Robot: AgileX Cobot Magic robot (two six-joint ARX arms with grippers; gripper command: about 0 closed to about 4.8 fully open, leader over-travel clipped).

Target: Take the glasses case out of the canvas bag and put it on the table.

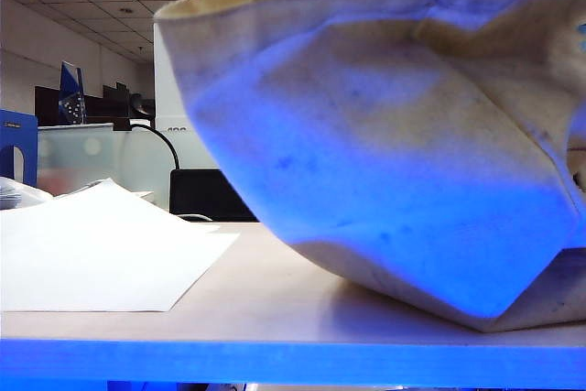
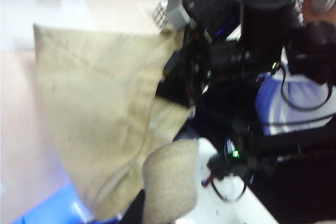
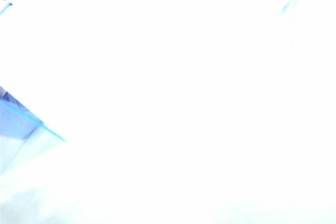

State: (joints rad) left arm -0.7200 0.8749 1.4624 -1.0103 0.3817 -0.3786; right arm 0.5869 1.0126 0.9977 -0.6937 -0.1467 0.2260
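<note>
The left pincer [image 2: 157,203], closed on the bag [image 1: 385,153], held it above the counter [image 1: 275,309]; right pincer at the bag's mouth, state unclear. A slipping cloth could drop everything.

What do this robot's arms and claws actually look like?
Only the right arm shows, in the left wrist view: blocky black housings, a round black cylinder, looping black cables, small green lights. Its right gripper, at the canvas bag's mouth, is too blurred to describe. The left gripper, under that camera, is unseen.
</note>
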